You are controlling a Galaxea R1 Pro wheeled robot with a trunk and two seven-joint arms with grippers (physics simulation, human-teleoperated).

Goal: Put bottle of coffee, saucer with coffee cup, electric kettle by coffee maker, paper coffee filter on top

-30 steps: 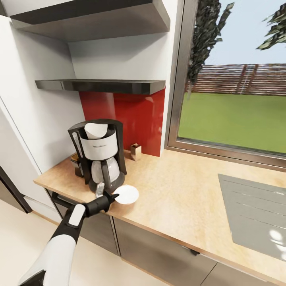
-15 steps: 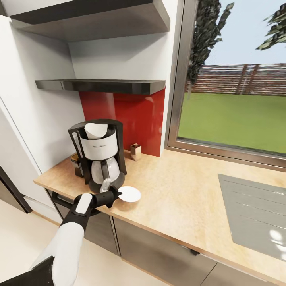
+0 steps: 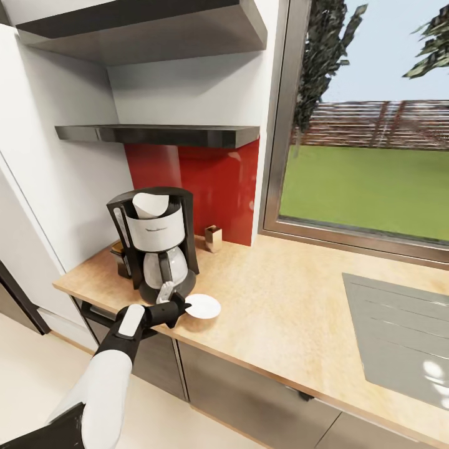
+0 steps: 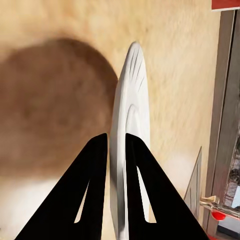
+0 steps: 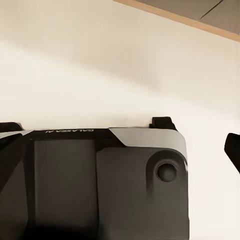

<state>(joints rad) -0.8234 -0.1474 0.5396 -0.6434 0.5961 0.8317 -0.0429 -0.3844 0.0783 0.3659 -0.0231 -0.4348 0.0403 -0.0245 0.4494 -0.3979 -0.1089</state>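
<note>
The black coffee maker (image 3: 156,240) stands on the wooden countertop (image 3: 280,312) near its left end, with a white paper filter (image 3: 151,204) in its top. My left gripper (image 3: 181,308) is shut on the rim of a white saucer (image 3: 202,306), just in front and to the right of the coffee maker's base. In the left wrist view the saucer (image 4: 131,100) runs edge-on between the two black fingers (image 4: 92,175), low over the counter, with its shadow beside it. Whether it touches the wood cannot be told.
A small brown box (image 3: 213,238) sits by the red backsplash. A brown item (image 3: 117,249) is partly hidden behind the coffee maker. A dark shelf (image 3: 156,133) hangs above. A grey panel (image 3: 399,330) lies at the counter's right. The right wrist view shows the robot's base (image 5: 100,185) and floor.
Over the last second my left arm pushed forward and a little up toward the coffee maker, and the saucer now lies flatter. In the last half second almost nothing moved.
</note>
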